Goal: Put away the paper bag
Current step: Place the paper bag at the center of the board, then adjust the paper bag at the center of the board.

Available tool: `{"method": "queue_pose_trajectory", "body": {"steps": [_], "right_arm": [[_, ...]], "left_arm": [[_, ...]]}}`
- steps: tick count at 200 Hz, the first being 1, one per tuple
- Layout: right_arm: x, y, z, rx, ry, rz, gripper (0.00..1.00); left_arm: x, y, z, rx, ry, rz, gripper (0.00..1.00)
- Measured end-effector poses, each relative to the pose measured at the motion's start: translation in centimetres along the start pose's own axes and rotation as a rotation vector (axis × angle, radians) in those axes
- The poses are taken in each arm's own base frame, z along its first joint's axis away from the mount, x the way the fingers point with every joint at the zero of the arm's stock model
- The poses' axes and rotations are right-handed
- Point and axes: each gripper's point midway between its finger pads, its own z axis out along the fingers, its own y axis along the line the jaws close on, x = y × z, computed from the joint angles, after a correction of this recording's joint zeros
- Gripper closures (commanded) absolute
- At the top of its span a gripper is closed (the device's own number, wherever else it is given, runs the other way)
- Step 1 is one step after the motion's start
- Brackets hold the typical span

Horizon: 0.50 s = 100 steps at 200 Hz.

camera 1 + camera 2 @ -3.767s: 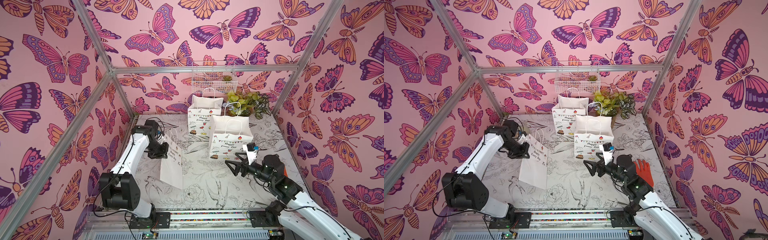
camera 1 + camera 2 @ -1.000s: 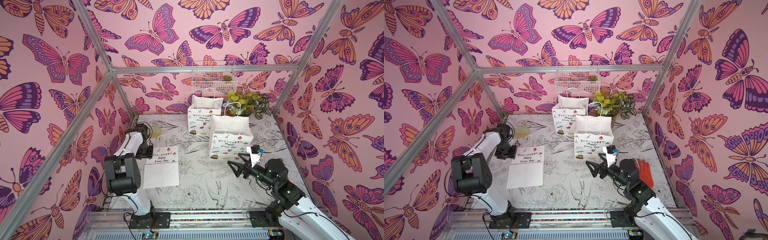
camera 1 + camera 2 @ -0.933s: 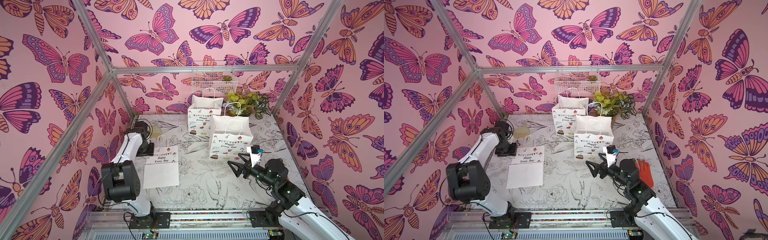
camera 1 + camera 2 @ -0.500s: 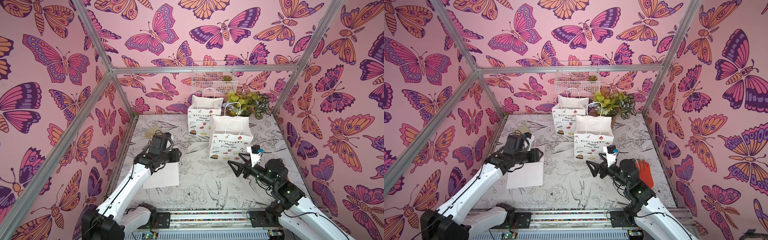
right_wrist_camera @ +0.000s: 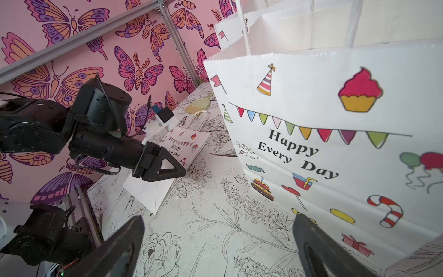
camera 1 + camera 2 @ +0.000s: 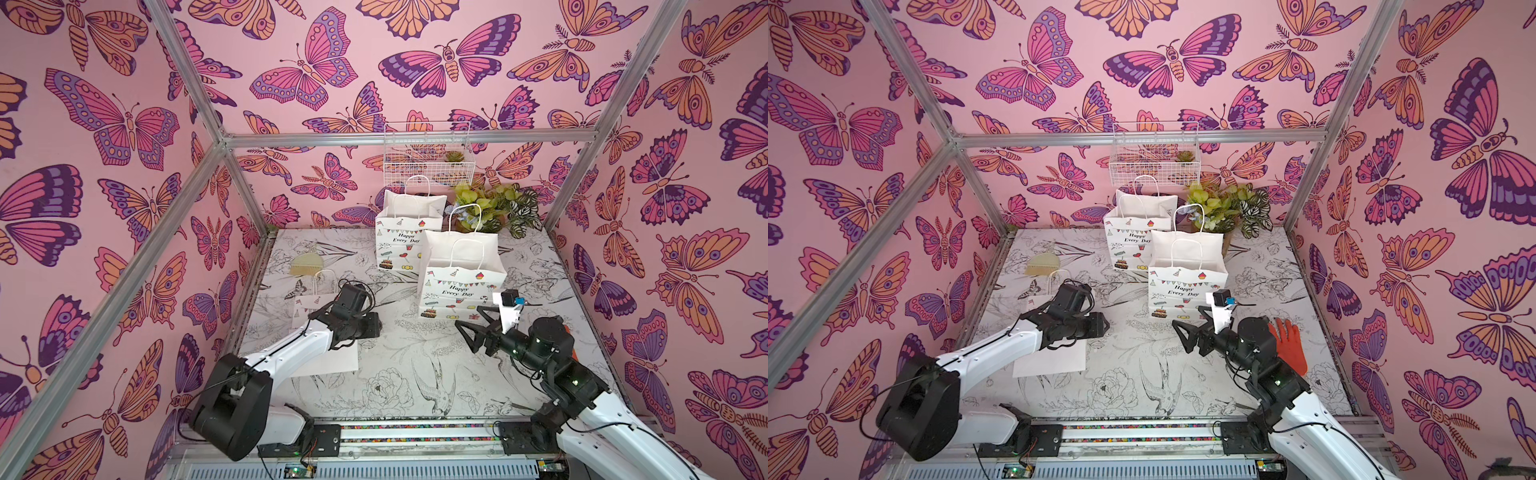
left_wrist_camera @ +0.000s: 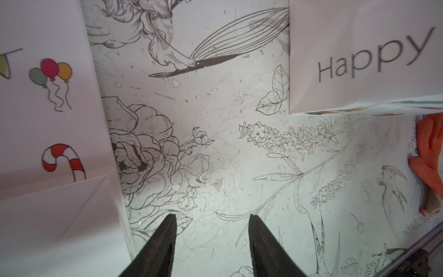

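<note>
A white "Happy Every Day" paper bag (image 6: 332,362) (image 6: 1054,360) lies folded flat on the table's left side, partly hidden under my left arm. In the left wrist view it runs along one edge (image 7: 48,124); the right wrist view shows it too (image 5: 184,144). My left gripper (image 6: 375,325) (image 6: 1104,325) (image 7: 211,217) hovers just past the bag's right edge, open, with only the table between its fingers. My right gripper (image 6: 467,318) (image 6: 1185,318) (image 5: 219,217) stands wide open and empty, close in front of an upright bag (image 6: 461,282) (image 5: 335,134).
A second upright bag (image 6: 401,245) stands behind the first. A white wire basket (image 6: 428,153) hangs on the back wall, above leafy plants (image 6: 498,208). A pale yellow comb (image 6: 305,264) lies at the back left. An orange glove (image 6: 1287,345) (image 7: 429,163) lies by my right arm.
The left gripper earlier held the bag up, then laid it flat and let go. In the last second the left arm swung from the bag's left edge rightward across it. The right arm barely moved.
</note>
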Motion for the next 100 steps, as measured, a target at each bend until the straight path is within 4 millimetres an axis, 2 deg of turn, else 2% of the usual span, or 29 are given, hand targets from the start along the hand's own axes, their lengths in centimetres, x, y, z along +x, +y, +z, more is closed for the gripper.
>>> {"method": "queue_pose_trajectory", "body": {"steps": [20, 61, 100], "right_arm": [[0.0, 0.0, 0.0, 0.0, 0.0, 0.0, 0.01], [0.0, 0.0, 0.0, 0.0, 0.0, 0.0, 0.01], [-0.1, 0.0, -0.1, -0.001, -0.005, -0.001, 0.01]], "left_arm": [[1.3, 1.1, 1.3, -0.021, 0.021, -0.005, 0.48], [3.3, 3.3, 2.0, -0.083, 0.039, -0.01, 0.49], [3.0, 3.9, 2.2, -0.089, -0.013, -0.002, 0.49]]}}
